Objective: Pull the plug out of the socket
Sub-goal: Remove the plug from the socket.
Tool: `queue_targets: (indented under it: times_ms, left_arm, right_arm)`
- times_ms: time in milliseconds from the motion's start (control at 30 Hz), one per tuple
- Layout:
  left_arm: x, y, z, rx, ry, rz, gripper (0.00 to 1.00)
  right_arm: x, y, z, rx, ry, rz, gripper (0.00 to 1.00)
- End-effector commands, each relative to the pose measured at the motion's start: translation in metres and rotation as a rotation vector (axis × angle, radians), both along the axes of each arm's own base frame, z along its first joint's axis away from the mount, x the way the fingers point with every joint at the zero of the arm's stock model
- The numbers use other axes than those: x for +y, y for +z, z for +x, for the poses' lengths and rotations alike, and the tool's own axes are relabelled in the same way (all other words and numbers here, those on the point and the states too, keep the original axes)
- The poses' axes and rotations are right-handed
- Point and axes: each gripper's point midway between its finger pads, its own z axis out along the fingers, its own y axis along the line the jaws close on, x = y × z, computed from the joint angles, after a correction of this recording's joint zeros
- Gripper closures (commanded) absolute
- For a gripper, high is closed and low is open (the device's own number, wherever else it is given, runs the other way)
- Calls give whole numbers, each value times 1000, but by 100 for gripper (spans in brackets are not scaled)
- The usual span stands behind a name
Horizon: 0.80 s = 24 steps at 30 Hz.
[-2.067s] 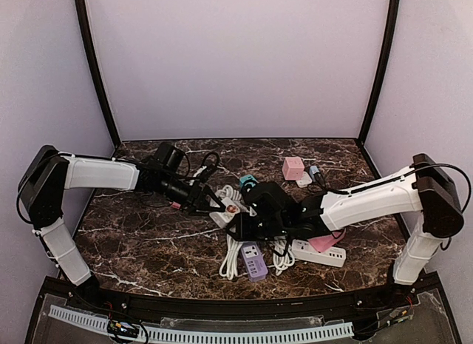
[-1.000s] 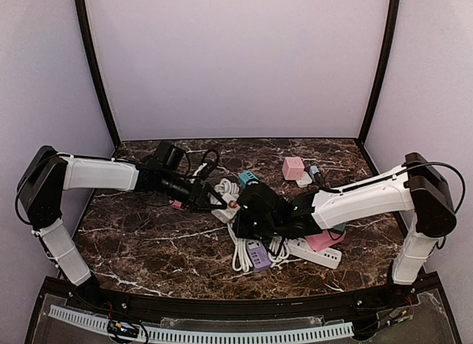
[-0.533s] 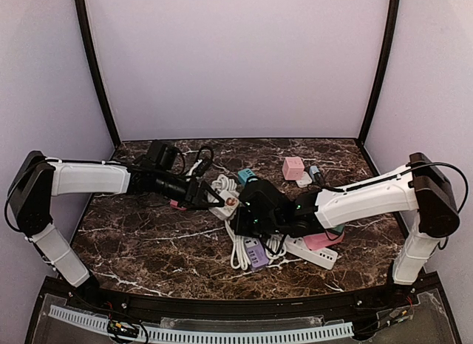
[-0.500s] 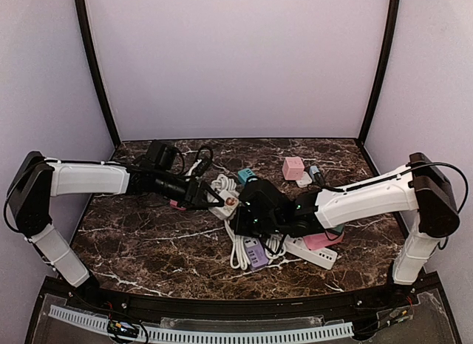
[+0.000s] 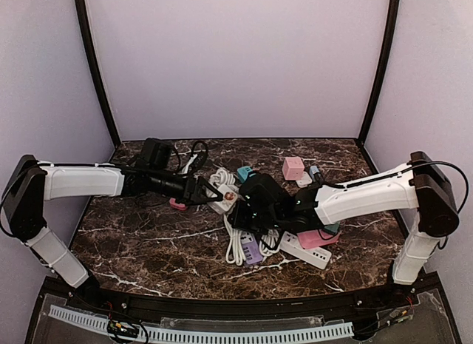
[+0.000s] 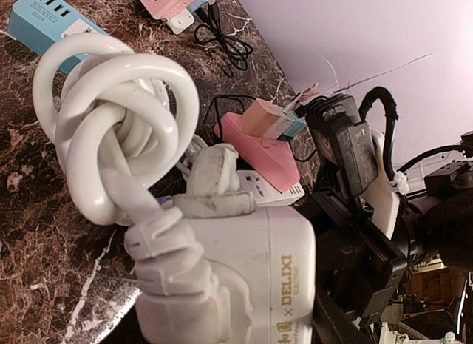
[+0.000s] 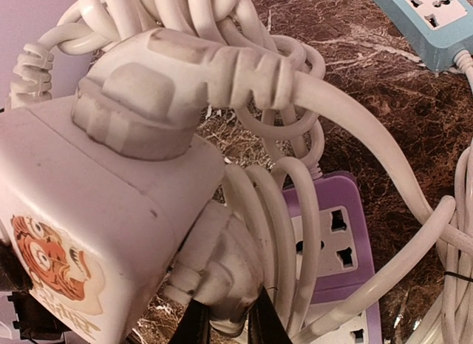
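A white cube socket (image 5: pixel 225 200) with a tiger sticker (image 7: pixel 44 266) hangs just above the table at mid scene. My left gripper (image 5: pixel 209 197) is shut on the socket (image 6: pixel 244 277) from the left, with a dark finger (image 6: pixel 344 314) showing at its side. One white plug (image 7: pixel 170 85) with a thick cord sits in the cube's top face. A second white plug (image 7: pixel 222 277) sticks out of the face below it. My right gripper (image 7: pixel 225 322) is shut on this lower plug, a thin black finger on either side, and meets the cube from the right (image 5: pixel 240 211).
A coiled white cable (image 6: pixel 111 122) hangs off the socket. Below it lie a purple power strip (image 5: pixel 249 249), a white strip (image 5: pixel 307 251) and a pink one (image 5: pixel 318 240). A teal strip (image 5: pixel 244 172) and a pink cube (image 5: pixel 293 167) sit farther back.
Both grippers, still shut, have carried the socket slightly toward the back of the table. The left arm has risen a little, and the cable bundle and purple strip were dragged along.
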Motion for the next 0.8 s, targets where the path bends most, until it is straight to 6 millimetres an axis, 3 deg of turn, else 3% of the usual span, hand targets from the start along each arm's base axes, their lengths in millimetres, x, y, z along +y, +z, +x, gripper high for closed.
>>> queue_targets:
  times_ms: [0, 200, 400, 533, 767]
  left_arm:
    - [-4, 15, 2, -98, -4, -33, 89]
    - [-5, 20, 1, -106, -19, -40, 88]
    - [3, 33, 8, -120, -7, -62, 89]
    - [11, 39, 15, -128, 14, -74, 89]
    - [11, 39, 15, -117, 12, -79, 89]
  right_arm:
    - [30, 77, 18, -96, -28, 258, 100]
    - [26, 81, 23, -153, -32, 224, 100]
    - [-6, 47, 28, -208, -68, -1, 100]
    - [-17, 38, 28, -243, -54, -74, 100]
    - [-3, 53, 25, -364, 56, -144, 100]
